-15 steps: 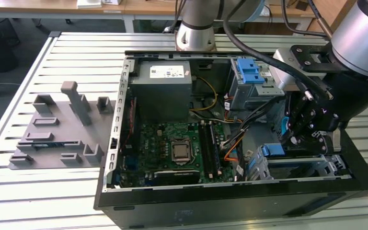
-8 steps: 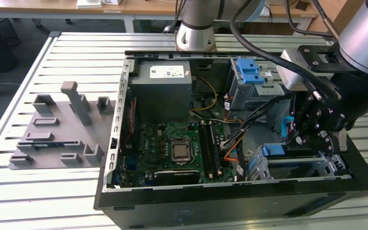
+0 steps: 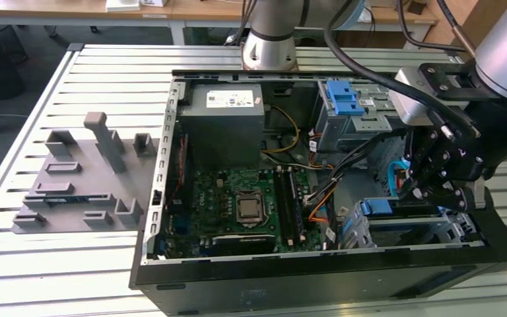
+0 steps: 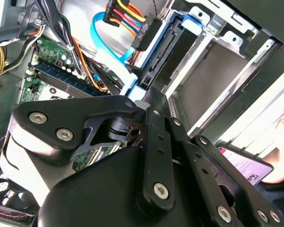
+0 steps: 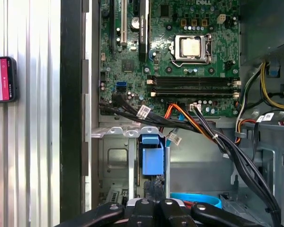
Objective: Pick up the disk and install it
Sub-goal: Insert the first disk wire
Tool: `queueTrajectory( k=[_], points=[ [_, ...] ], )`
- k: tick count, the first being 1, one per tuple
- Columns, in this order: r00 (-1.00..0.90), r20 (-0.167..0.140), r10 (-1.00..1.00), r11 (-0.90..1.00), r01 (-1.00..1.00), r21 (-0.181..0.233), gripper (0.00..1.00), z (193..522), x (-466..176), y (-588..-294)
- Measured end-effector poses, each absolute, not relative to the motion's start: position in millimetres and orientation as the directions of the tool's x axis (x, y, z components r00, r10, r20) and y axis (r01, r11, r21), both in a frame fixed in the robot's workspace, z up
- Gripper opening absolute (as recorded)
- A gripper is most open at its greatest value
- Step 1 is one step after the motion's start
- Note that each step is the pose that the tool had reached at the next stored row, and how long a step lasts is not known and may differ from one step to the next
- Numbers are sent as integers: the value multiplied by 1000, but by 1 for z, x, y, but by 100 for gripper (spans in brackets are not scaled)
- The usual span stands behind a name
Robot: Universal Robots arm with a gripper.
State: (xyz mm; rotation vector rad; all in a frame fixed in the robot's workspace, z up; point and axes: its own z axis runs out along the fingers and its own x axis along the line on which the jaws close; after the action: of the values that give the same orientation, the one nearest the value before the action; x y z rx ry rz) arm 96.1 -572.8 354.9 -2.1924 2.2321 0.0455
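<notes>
Gripper [image 5: 154, 208] just above disk [image 5: 153, 161] (blue-framed) — upright in bay.

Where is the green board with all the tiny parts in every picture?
Exterior view: the green board lies flat inside the open computer case, toward the exterior view's left.
Second wrist view: the green board lies under the orange wires.
First wrist view: the green board surrounds the silver chip socket.
Shared landmark: the light blue cable.

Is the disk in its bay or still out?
In the bay: the disk stands on edge inside the silver cage, cables plugged in.
</notes>
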Motion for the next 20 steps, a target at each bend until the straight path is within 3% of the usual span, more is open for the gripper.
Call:
queueTrajectory(
  k=[20],
  points=[
    [-18,-30,-999,18,-1000,12,11,357,102,-573]
  ],
)
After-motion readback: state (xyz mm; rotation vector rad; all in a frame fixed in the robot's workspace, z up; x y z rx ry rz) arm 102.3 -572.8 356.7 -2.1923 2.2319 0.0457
